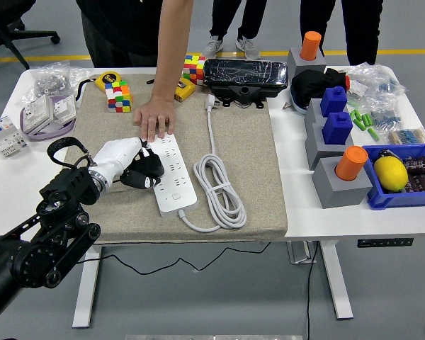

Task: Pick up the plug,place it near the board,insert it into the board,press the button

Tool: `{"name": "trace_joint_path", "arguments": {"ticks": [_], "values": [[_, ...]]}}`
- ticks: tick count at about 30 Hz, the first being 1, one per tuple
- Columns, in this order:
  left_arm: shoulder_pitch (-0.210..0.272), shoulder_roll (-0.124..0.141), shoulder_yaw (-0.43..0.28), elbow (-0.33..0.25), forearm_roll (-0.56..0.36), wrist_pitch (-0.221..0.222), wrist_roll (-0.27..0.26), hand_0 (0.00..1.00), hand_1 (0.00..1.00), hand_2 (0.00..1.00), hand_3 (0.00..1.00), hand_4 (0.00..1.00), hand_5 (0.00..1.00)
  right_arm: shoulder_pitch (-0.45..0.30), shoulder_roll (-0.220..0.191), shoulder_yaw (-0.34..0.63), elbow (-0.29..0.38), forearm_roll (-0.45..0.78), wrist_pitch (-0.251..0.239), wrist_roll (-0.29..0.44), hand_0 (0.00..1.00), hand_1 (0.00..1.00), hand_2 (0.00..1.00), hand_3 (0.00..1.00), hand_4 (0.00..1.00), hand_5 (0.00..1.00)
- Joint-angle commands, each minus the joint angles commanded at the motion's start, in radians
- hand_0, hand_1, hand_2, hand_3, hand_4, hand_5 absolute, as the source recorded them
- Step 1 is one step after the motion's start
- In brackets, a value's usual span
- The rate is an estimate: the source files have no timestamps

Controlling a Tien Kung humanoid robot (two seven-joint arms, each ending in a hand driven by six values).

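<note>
The white power strip (173, 176) lies slanted on the beige mat (248, 163). Its white cord (218, 185) coils to its right and ends in a white plug (212, 103) near the mat's far edge. My left hand (143, 170), with a white back and black fingers, is at the strip's left edge, curled around a small black plug that is mostly hidden. A person's hand (154, 117) presses down on the strip's far end. My right arm is out of view.
On the mat's far side are colour cubes (117, 94), a yellow tape measure (106, 78) and a black wrapped case (244, 74). White sockets (46, 110) lie at the left. Grey and blue blocks with orange cylinders (350, 161) and a blue bin holding a lemon (390, 172) stand at the right.
</note>
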Motion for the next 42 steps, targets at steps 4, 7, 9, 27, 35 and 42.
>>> {"name": "trace_joint_path", "arguments": {"ticks": [4,7,9,27,35,42], "values": [[0.0,0.001,0.002,0.0,0.002,0.003,-0.001,0.31,0.184,0.302,0.428,0.807,0.002,-0.003,0.0,0.001,0.0,-0.002,0.0,-0.002,0.802,0.744,0.734,0.779,0.998,0.998],[-0.001,0.003,0.001,-0.001,0.005,0.002,0.003,0.31,0.184,0.302,0.428,0.807,0.002,-0.003,0.0,0.002,0.0,-0.003,0.0,-0.003,0.802,0.744,0.734,0.779,0.998,0.998],[-0.003,0.004,0.0,-0.001,0.005,0.002,0.003,0.303,0.181,0.308,0.435,0.802,0.002,-0.002,-0.001,0.001,0.0,-0.003,0.0,-0.003,0.802,0.745,0.734,0.778,0.998,0.998],[-0.023,0.011,-0.025,-0.004,-0.006,0.023,-0.001,0.286,0.159,0.283,0.441,0.795,0.002,0.004,-0.002,0.0,0.0,0.003,0.003,0.0,0.802,0.744,0.734,0.779,0.998,0.998],[-0.025,0.022,-0.065,-0.058,0.001,0.013,0.005,0.285,0.156,0.281,0.441,0.797,0.002,0.008,-0.003,0.002,0.0,0.005,0.003,0.001,0.802,0.744,0.734,0.778,0.998,0.998],[-0.03,0.03,-0.077,-0.093,0.006,0.004,0.014,0.282,0.152,0.277,0.439,0.793,0.002,0.01,-0.003,0.001,0.0,0.006,0.003,0.002,0.802,0.745,0.734,0.778,0.998,0.998]]}}
